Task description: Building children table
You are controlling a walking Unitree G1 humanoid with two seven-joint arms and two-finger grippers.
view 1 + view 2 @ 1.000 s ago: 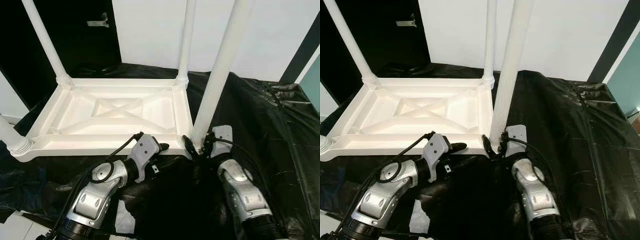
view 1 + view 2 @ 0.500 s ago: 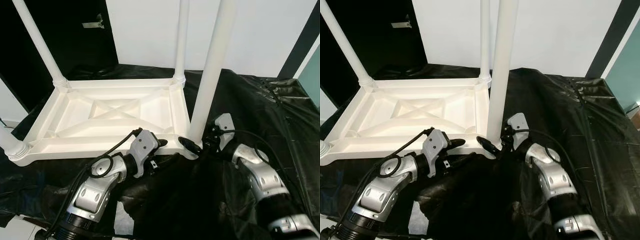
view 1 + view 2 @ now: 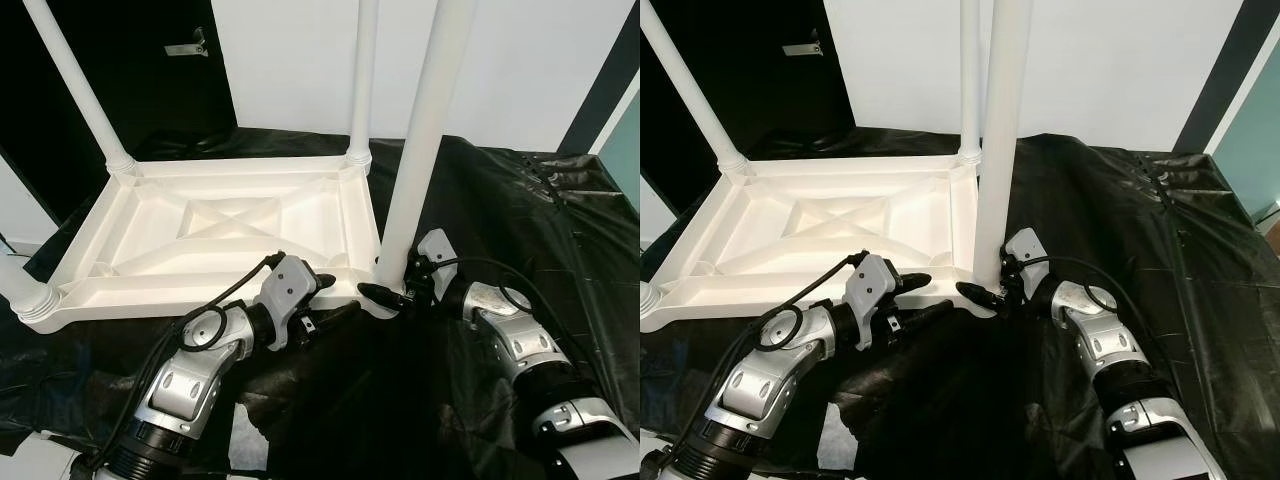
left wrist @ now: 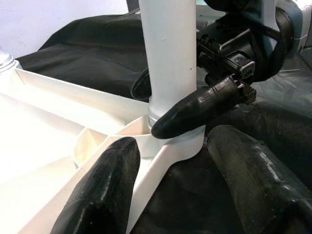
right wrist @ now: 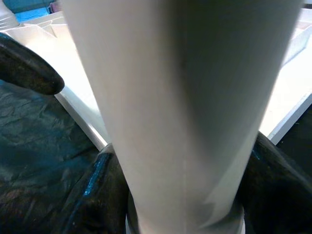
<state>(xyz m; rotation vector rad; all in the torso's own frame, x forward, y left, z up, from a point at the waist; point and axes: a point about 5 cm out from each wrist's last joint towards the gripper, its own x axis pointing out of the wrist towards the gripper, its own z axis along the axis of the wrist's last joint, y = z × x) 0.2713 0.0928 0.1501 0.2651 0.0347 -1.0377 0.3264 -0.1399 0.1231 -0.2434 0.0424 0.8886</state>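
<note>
The white plastic children's table [image 3: 150, 290] lies upside down on a black sheet, its legs pointing up. My right gripper [image 3: 392, 286] is shut on the base of the near right leg [image 3: 425, 130], where it meets the corner socket; its fingers [image 5: 105, 195] press both sides of the leg [image 5: 180, 97]. My left gripper [image 3: 335, 297] is open at the table's front rim, just left of that corner. In the left wrist view one finger [image 4: 105, 190] lies over the rim and the other over the sheet.
Three more legs stand up: far left [image 3: 85, 90], far right [image 3: 363, 80] and near left [image 3: 25, 285]. The crumpled black sheet [image 3: 520, 220] covers the floor to the right. A white wall stands behind, with a dark doorway [image 3: 150, 70] at the back left.
My right forearm has swung out to the right while its gripper stayed on the leg's base. The left gripper has crept right toward the corner. The camera view shifted slightly.
</note>
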